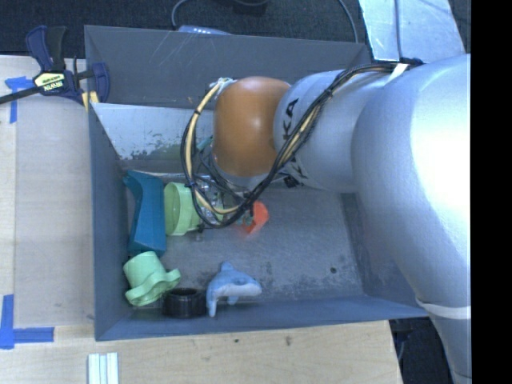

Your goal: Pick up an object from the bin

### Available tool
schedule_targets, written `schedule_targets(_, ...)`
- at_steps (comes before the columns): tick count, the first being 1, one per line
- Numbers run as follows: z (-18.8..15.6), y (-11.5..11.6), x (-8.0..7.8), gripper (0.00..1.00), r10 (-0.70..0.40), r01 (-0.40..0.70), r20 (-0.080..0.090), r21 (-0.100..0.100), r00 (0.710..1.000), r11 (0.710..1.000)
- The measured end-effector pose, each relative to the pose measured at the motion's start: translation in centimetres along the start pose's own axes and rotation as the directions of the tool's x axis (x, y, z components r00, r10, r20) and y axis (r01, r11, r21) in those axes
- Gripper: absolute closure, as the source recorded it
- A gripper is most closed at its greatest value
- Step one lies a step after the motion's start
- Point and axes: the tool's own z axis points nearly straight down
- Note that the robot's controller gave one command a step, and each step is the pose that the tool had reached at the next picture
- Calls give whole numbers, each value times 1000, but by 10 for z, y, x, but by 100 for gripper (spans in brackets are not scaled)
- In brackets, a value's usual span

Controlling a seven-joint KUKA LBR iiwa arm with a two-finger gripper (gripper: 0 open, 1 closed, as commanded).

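Observation:
My gripper [210, 201] is low in the bin's left half, mostly hidden beneath the arm's wrist. It sits right beside a light green cup [179, 208] lying on its side, touching or nearly touching the cup's right edge. A teal blue tapered piece [146, 211] lies just left of the cup along the bin's left wall. A small orange-red thing [255, 218] pokes out just right of the gripper, on the floor.
Along the front wall lie a pale green round-topped toy [147, 278], a black ring [184, 302] and a grey-blue shark-like figure [231, 286]. The arm and its cables cover the bin's back and right side.

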Motion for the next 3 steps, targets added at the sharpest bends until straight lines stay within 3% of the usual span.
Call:
schedule_targets(1,-102,3,-9,100,-7,7,3,0,1000,1000)
schedule_targets(2,-102,3,-9,100,-6,6,3,0,1000,1000)
schedule_targets(3,-144,-1,-11,100,2,-2,-3,0,1000,1000)
